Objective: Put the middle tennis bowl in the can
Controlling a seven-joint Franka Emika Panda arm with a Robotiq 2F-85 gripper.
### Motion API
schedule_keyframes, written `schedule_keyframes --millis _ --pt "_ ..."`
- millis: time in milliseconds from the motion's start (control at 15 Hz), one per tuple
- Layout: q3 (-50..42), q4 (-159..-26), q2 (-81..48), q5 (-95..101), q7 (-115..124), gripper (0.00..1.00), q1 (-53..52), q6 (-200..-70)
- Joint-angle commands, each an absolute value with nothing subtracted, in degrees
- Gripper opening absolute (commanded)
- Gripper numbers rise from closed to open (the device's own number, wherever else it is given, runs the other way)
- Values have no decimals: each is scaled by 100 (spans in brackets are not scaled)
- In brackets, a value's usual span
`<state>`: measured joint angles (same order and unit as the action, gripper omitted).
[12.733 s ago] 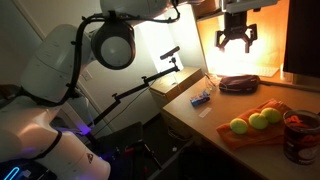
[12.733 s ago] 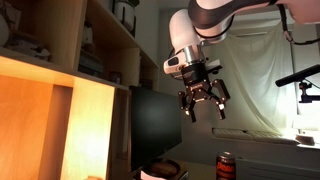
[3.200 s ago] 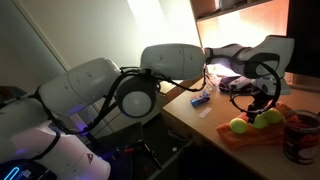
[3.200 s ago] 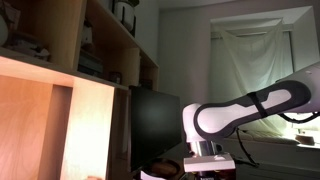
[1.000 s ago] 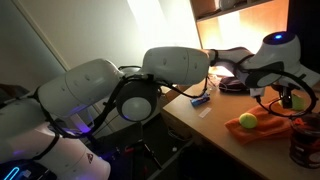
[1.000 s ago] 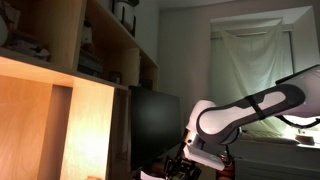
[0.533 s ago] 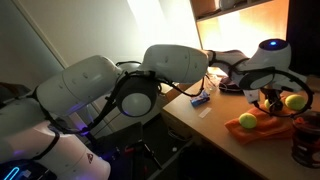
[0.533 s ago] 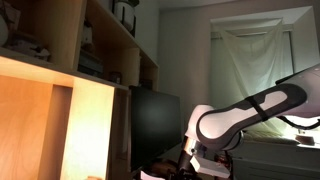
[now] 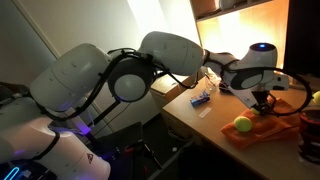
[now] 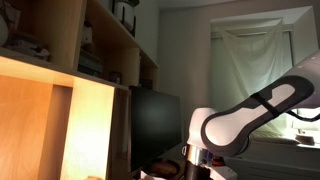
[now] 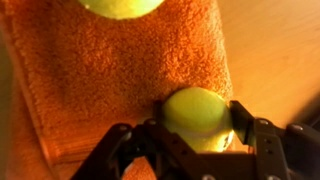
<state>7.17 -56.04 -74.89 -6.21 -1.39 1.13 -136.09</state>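
1. A dim room: warm-lit wooden shelves (image 10: pixel 60 100) on one side, a pale curtain (image 10: pixel 255 60) at the back, and a wooden bench (image 9: pixel 195 118) under my arm (image 9: pixel 170 50).
2. An orange towel (image 11: pixel 110 90) lies on the bench, and bare wood shows beside it in the wrist view.
3. My hand (image 11: pixel 200 125) is closed on the ball (image 11: pixel 198 112). In the wrist view its dark fingers (image 11: pixel 250 135) press on the ball from both sides.
4. The ball sits in that grip over the towel, near the towel's edge. I cannot tell whether it touches the cloth.
5. A second ball (image 11: pixel 122 5) lies on the towel at the top edge of the wrist view, cut off by the frame and well apart from the one I hold.
6. In an exterior view a loose ball (image 9: pixel 241 125) rests on the end of the towel nearest the camera. I cannot tell whether it is the same as the second ball.
7. The can (image 9: pixel 312 138) stands dark at the right edge of that view, partly cut off, beyond the towel's far end.
8. A small blue thing (image 9: pixel 200 98) lies on the bench, apart from the towel.
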Motion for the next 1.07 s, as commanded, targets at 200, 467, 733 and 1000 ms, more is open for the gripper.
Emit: schedule_keyframes --millis 200,467,733,1000 --pt "862 -7661 -6412 -623 -1246 42 308 -14924" --pt "941 -8592 -6003 -576 -1333 42 440 -15714" --pt "1318 -9561 -5518 -619 -1575 42 857 -16274" --pt "1754 -10580 -4999 -705 -1669 42 1402 -16850"
